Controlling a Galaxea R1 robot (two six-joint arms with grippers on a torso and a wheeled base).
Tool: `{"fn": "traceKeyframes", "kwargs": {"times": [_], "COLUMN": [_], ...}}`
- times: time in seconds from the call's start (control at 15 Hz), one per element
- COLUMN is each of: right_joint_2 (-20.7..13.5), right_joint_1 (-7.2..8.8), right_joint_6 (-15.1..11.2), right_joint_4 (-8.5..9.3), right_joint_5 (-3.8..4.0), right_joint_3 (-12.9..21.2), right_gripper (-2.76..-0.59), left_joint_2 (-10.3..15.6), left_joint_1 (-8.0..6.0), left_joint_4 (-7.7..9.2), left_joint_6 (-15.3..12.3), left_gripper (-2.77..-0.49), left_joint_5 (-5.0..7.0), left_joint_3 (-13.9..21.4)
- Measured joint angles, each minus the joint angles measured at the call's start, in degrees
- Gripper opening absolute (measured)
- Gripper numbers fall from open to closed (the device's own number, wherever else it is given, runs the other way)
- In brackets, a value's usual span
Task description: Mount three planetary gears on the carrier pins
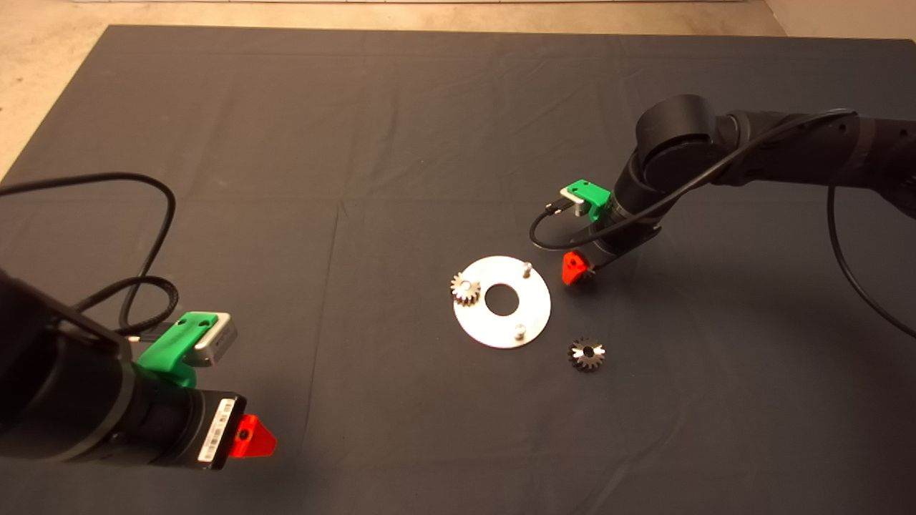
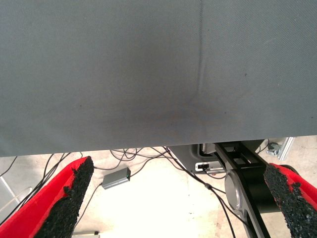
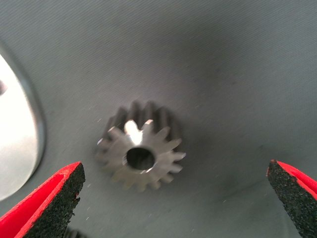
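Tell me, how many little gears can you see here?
3: one gear sits on a disc pin, one lies on the mat beside the disc, one lies under the open right gripper.

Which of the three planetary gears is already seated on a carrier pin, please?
The gear at the silver disc's left edge, with a pin through its bore. The other two lie on the mat: one under the right gripper, one off the disc's lower right.

Third planetary gear [image 1: 585,270] mostly hidden beneath right gripper [image 1: 578,269] in head view, silver disc [image 3: 17,148] cut off by right wrist picture's edge, left gripper [image 1: 256,437] showing one red finger only, floor clutter [image 2: 116,177] beyond mat [image 2: 148,74] indistinct.
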State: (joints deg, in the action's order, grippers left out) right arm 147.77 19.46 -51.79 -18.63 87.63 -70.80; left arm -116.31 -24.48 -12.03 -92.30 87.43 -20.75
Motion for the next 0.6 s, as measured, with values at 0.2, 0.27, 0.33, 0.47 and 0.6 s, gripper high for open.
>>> {"fn": "traceKeyframes", "kwargs": {"times": [0.2, 0.27, 0.33, 0.47, 0.6], "right_joint_2": [0.18, 0.18, 0.21, 0.21, 0.33], "right_joint_1": [-0.41, -0.46, -0.46, -0.46, -0.52], "right_joint_6": [0.11, 0.11, 0.11, 0.11, 0.11], "right_joint_4": [-0.91, -0.96, -1.06, -1.29, -1.32], "right_joint_5": [-0.03, -0.02, -0.02, -0.02, 0.0], "right_joint_3": [-0.83, -0.98, -1.13, -1.44, -1.61], "right_gripper": [-0.61, -0.61, -0.61, -0.61, -0.61], "left_joint_2": [0.0, 0.0, 0.0, 0.0, 0.0], "left_joint_1": [0.0, 0.0, 0.0, 0.0, 0.0], "left_joint_4": [0.0, 0.0, 0.0, 0.0, 0.0], "left_joint_6": [0.02, 0.02, 0.04, 0.04, 0.04], "left_gripper": [-0.78, -0.78, -0.78, -0.78, -0.78], "left_joint_5": [0.0, 0.0, 0.0, 0.0, 0.02], "left_joint_3": [0.0, 0.02, 0.02, 0.24, 0.38]}}
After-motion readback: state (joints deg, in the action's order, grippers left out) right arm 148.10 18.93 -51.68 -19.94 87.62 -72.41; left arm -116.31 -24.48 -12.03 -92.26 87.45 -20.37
